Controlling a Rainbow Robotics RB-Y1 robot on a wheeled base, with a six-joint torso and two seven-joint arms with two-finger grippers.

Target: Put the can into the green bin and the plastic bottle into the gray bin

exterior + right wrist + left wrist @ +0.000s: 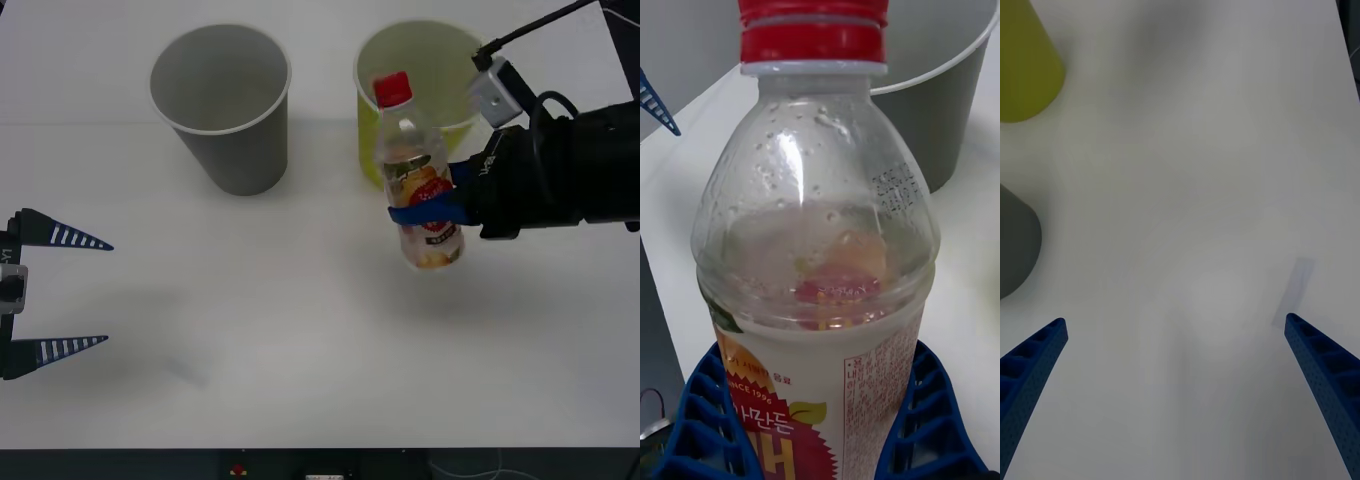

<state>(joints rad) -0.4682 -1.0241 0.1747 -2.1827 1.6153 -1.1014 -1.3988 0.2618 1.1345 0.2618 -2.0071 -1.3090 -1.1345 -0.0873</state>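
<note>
The left end effector (85, 292) waits at the near left of the white table (300, 380), fingers spread wide. The right end effector (425, 212) is clamped on the plastic bottle (420, 190), held upright above the table before the green bin (372, 150). Its wrist view reveals label print and droplets; the bottle's base is cut off. The gray bin (225, 115) stands left.

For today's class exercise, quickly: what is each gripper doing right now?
Left gripper: open, holding nothing, at the table's left edge.
Right gripper: shut on the plastic bottle, lifted in front of the green bin.
</note>
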